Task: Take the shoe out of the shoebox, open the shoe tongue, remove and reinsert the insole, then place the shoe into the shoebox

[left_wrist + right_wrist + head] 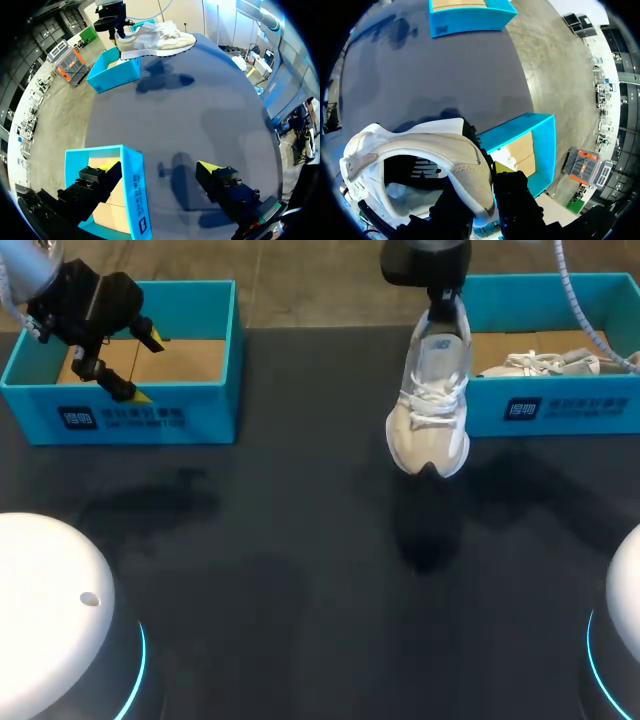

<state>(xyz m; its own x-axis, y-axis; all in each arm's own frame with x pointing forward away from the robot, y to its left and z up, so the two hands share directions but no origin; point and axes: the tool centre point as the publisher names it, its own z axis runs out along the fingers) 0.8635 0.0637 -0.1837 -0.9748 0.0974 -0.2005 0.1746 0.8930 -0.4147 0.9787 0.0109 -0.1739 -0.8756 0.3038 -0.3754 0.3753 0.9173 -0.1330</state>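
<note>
1. Our right gripper (443,310) pinches the white sneaker (432,400) at its heel. In the right wrist view the heel wall (470,170) sits squeezed between the two fingers.
2. The sneaker hangs toe-down in the air, sole away from the head camera and laces facing it. It is above the dark table (300,560), just beside the near left corner of the right shoebox (560,410).
3. A second white sneaker (540,363) lies inside that blue box.
4. Our left gripper (146,366) hovers over the left shoebox (130,415), its fingers spread wide and gripping nothing.
5. In the left wrist view one yellow tip (105,165) is over the box's cardboard floor and the other is over the table, with the box wall (135,185) between them.
</note>
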